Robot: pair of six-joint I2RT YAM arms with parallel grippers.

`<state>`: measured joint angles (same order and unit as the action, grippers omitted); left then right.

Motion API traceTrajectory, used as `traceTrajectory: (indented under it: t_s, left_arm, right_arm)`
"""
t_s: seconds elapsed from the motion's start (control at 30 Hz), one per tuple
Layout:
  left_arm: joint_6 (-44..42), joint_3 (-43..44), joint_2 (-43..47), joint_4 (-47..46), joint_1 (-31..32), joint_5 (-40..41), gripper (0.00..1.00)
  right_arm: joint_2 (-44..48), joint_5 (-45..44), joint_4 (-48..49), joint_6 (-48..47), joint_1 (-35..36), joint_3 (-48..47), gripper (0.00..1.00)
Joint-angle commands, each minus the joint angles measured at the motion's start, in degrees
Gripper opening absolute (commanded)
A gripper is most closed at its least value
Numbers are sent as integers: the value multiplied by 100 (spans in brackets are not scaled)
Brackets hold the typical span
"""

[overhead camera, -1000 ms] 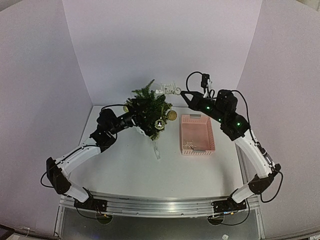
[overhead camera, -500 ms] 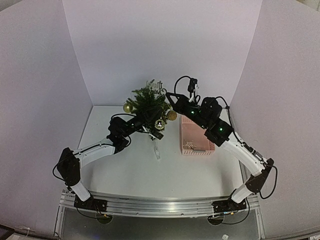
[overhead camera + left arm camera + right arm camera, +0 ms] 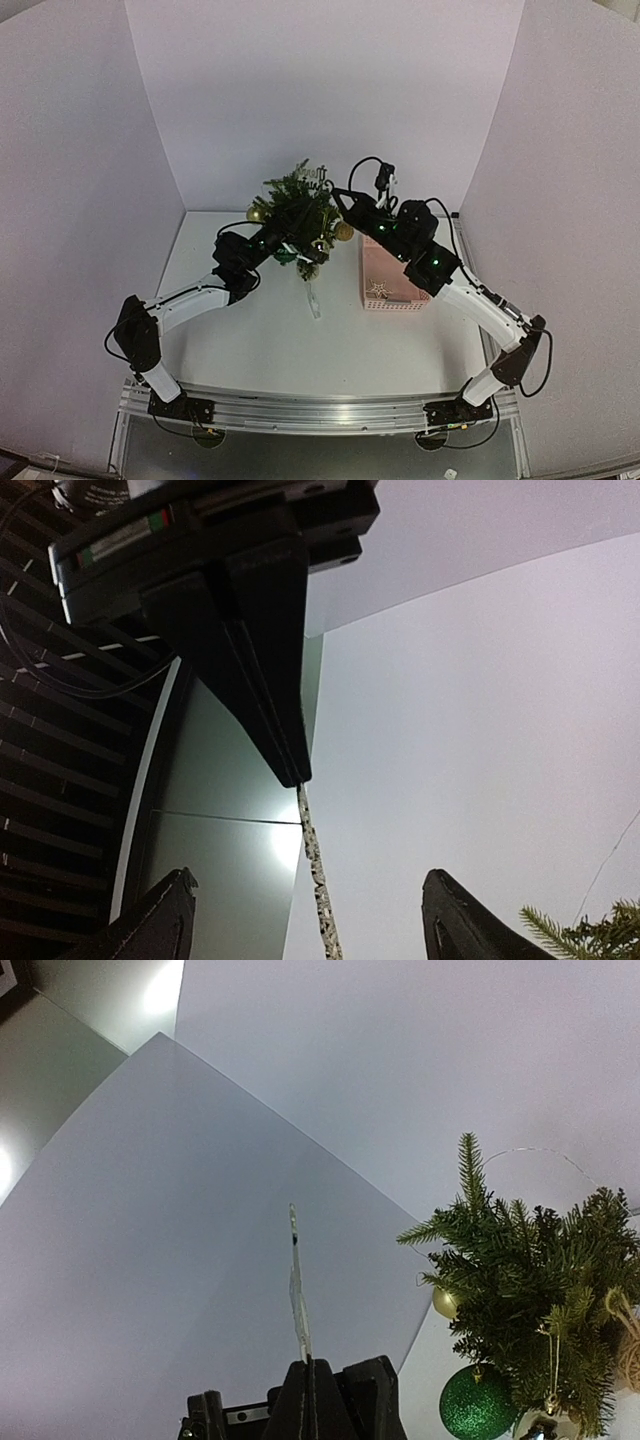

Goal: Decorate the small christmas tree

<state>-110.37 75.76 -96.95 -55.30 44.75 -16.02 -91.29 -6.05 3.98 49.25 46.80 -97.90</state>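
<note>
Nearest my bases, a slim pale piece (image 3: 313,300) lies on the counter (image 3: 260,335), too small for me to name. To its right sits the pink basket (image 3: 398,303), under my right forearm. I judge it to be the stock of decorations, kept where that arm can dip in, and something pale rests in its near end. Past these, my left gripper (image 3: 310,878) is held up in front of the small christmas tree (image 3: 295,205), fingers spread wide with nothing between them and pointed upward. I take this as standing by to steady the tree while the other arm works. The tree stands toward the back of the counter, between my two arms, so either can reach it. A green ball (image 3: 472,1402) and a gold ball (image 3: 447,1303) hang on its lower branches, which leaves the crown as the likely free spot. Farther on, my right gripper (image 3: 307,1362) is pressed together on a flat silver ornament (image 3: 297,1280). It pinches the ornament by its right end, so the piece sticks out sideways to the left and edge-on just beside the treetop, with a gap showing in the wrist view. Behind everything rises the white back wall (image 3: 320,90).
</note>
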Motion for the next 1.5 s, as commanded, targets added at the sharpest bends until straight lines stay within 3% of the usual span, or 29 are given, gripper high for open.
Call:
traceTrajectory:
  t_s: [0.0,0.17,1.0,1.33,1.37,1.47]
  left_arm:
    - [-74,453,55,198,25,552,74]
    - [-22,602,5,260,17,729,67]
    - [-29,545,28,537,14,857,2]
    - [102,525,46,482,16,880,0]
    - [168,522,52,457,16,881,0]
    - [526,538,62,454,15,981,0]
  right_arm:
    - [160,-41,365,206,54,218,0]
    - [252,-101,384,164,60,338,0]
    - [260,-15,620,252,57,461,0]
    - [188,168,632,166,60,367,0]
    - [159,248,636,113,59,326,5]
    - [74,523,639,-127,60,148,43]
